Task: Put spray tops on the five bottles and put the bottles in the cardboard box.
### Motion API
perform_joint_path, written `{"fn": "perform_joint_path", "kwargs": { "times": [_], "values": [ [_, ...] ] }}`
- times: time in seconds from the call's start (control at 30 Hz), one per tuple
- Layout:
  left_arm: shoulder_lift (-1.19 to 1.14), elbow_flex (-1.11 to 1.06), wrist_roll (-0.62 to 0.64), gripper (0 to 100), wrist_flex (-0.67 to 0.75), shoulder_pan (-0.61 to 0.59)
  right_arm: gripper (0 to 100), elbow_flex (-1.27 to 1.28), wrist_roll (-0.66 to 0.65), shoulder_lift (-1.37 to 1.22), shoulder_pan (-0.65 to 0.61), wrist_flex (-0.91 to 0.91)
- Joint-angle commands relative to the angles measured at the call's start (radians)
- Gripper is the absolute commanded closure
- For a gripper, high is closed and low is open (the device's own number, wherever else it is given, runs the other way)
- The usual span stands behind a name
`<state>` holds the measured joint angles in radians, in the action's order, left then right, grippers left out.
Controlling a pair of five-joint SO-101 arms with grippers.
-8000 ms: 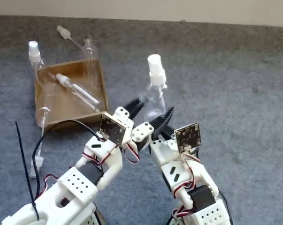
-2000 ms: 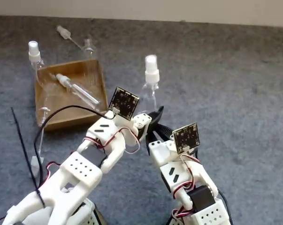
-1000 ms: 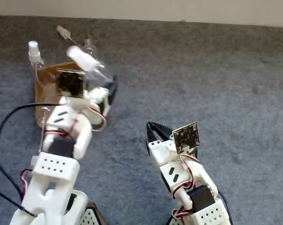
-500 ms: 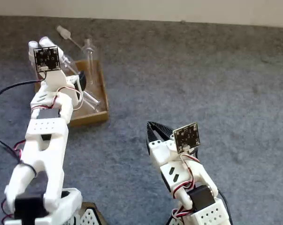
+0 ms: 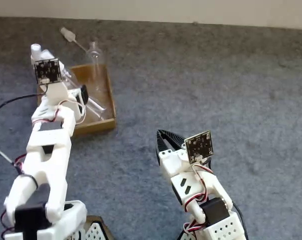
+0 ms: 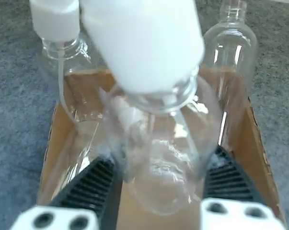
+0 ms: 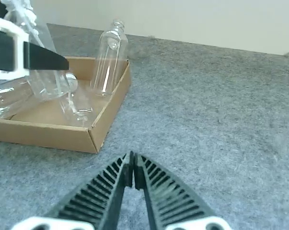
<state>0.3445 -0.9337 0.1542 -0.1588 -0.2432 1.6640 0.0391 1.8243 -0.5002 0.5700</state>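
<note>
Over the cardboard box (image 5: pixel 110 102), upper left in the high view, the left gripper (image 6: pixel 159 184) clasps a light, slippery, likely crushable capped bottle (image 6: pixel 158 148) mid-body; the right gripper (image 7: pixel 133 173) sits pinched shut.

At least four bottles (image 5: pixel 94 52), one box (image 5: pixel 110 100), one loose spray top (image 5: pixel 68 34)

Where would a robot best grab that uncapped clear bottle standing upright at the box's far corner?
Probably around the uncapped bottle at its round upper body, above the cardboard box wall, coming level from the open carpet side. It stands upright, and the left gripper with its capped bottle crowds the other side.
</note>
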Motion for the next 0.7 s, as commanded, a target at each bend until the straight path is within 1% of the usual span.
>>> {"fn": "perform_joint_path", "kwargs": {
  "times": [0.0, 0.1, 0.17, 0.33, 0.5, 0.67],
  "values": [
    [0.185, -0.079, -0.014, 91, 0.017, -0.001, 99.1, 0.085, -0.012, 0.016, 0.01, -0.022],
    [0.278, -0.114, -0.014, 91, 0.015, 0.002, 99.1, 0.085, -0.012, 0.016, 0.01, -0.022],
    [0.298, -0.136, -0.015, 91, 0.014, 0.001, 99.1, 0.085, -0.012, 0.016, 0.01, -0.022],
    [0.295, -0.182, -0.138, 91, 0.017, -0.002, 99.1, 0.087, -0.012, 0.016, 0.01, -0.022],
    [0.295, -0.191, -0.146, 91, 0.017, -0.007, 99.1, 0.088, -0.012, 0.016, 0.01, -0.022],
    [0.294, -0.203, -0.144, 91, 0.017, -0.044, 99.1, 0.113, -0.012, 0.015, 0.01, -0.022]
  ]
}}
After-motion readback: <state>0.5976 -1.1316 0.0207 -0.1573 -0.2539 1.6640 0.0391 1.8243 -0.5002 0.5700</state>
